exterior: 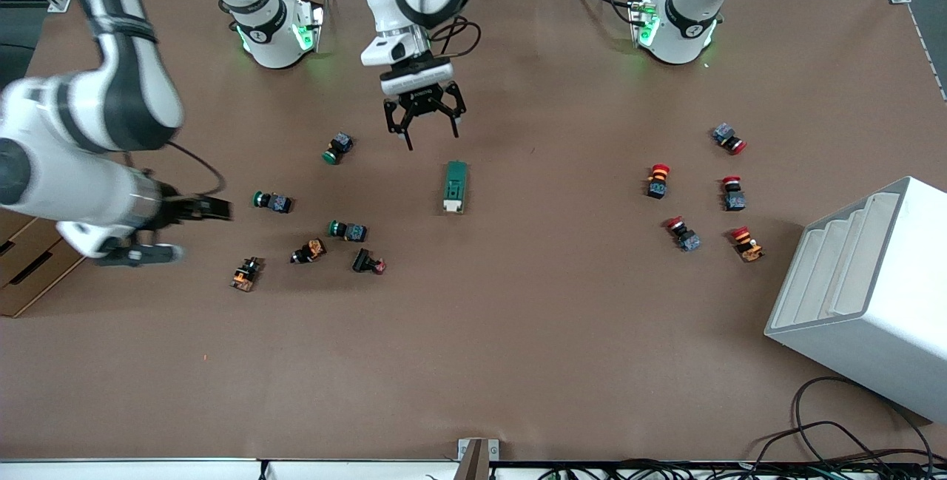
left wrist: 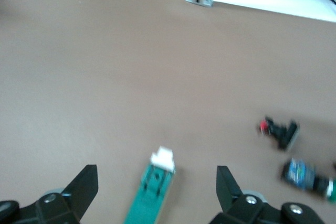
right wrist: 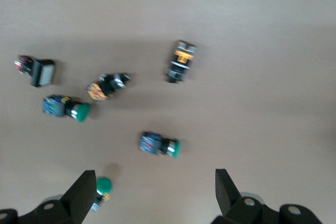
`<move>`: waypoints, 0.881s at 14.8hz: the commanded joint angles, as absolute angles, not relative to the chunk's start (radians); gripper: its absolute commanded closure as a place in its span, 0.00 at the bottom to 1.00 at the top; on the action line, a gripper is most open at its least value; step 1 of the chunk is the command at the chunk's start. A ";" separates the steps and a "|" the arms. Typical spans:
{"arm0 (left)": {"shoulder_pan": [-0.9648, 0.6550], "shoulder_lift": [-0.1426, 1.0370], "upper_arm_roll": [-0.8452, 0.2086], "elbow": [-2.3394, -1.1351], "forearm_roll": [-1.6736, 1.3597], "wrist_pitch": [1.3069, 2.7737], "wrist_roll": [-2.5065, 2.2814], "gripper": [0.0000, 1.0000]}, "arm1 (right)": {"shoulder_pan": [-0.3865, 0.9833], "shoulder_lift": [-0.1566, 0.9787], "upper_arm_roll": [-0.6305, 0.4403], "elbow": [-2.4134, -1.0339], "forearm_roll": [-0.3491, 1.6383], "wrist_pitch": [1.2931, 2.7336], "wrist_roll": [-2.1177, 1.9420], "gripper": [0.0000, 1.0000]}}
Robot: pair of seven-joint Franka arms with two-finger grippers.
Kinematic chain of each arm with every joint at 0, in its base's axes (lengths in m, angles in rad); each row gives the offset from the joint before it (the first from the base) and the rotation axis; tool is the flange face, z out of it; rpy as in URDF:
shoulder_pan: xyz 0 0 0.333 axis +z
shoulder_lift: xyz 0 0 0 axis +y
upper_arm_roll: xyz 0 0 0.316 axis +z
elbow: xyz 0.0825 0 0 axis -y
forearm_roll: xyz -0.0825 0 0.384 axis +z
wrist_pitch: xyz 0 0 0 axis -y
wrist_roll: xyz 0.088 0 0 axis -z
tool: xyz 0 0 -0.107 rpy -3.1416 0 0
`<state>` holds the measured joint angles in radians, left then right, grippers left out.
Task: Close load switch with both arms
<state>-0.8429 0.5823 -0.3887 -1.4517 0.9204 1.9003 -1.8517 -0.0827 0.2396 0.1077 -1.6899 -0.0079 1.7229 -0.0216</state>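
I find the load switch untouched mid-table. My left gripper hangs spread wide, above the table just off its green end; my right gripper moves, fingers apart, over green push-buttons nearby. Approach step; next, descend.

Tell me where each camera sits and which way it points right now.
Front view: high across the table, facing the bases; shows both arms, the left gripper and the right gripper, both open.
Left wrist view: on the left wrist, looking down between its fingers at the load switch.
Right wrist view: on the right wrist, looking down at green-capped push-buttons.
Shared: front and left wrist views both show the load switch.
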 commanded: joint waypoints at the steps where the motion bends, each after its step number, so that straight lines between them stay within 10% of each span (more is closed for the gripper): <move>1: -0.737 0.528 -0.394 -1.396 0.757 1.898 -1.673 0.00 | -0.020 0.233 0.022 -1.542 -0.032 1.553 -0.040 0.00; 13: -0.085 0.140 -0.384 -1.365 0.169 1.637 -0.602 0.00 | 0.048 0.232 -0.101 -1.319 -0.025 1.335 -0.009 0.00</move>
<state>-0.1488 0.2236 -0.3858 -1.3341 0.2346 1.7009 -0.7479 0.0322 0.2226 -0.0910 -1.3763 -0.0131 1.3481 -0.0236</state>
